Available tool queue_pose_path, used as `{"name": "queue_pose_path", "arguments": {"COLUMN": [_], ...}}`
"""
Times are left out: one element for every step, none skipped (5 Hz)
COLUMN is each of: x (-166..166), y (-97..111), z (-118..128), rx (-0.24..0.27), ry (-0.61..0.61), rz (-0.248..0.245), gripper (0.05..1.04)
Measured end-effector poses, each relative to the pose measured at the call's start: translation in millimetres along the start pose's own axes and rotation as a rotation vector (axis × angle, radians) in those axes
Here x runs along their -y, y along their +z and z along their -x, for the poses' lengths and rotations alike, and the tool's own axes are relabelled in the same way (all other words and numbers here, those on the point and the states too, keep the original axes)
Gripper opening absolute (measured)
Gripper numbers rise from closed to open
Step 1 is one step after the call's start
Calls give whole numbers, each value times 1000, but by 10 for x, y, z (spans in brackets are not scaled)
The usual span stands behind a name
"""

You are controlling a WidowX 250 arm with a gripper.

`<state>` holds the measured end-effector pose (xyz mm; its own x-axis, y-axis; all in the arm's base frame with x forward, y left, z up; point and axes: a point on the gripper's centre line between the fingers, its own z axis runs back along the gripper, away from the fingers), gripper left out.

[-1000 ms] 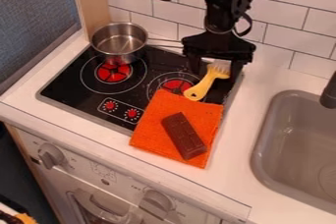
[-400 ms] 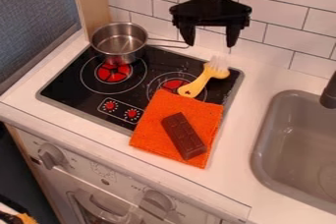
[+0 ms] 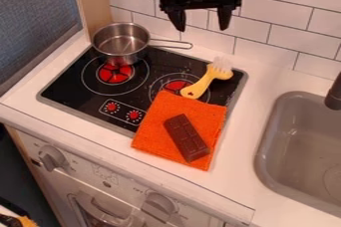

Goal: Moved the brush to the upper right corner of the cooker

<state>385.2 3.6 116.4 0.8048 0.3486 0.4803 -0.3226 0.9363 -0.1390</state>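
The black gripper (image 3: 202, 28) hangs at the top of the view in front of the tiled wall, its two fingers apart with nothing between them. Below it and a little to the right, the yellow brush (image 3: 207, 81) lies on the upper right part of the black cooker (image 3: 158, 62). The brush's white bristles point up toward the cooker's back right corner, and its handle end lies by the right burner, just above the orange cloth. Gripper and brush are well apart.
A metal pot (image 3: 120, 43) stands at the cooker's back left, handle pointing right. An orange cloth (image 3: 154, 130) covers the cooker's front right edge, with a brown chocolate bar (image 3: 186, 138) on it. A grey sink (image 3: 265, 157) is at the right.
The gripper has risen from beside the brush and moved slightly left, leaving the brush behind. Since the first frame, the brush has shifted slightly left.
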Motion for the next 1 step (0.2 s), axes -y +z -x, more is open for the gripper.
{"name": "queue_pose_path", "arguments": {"x": [0], "y": [0], "z": [0], "rx": [0], "ry": [0], "rz": [0], "gripper": [1001]}}
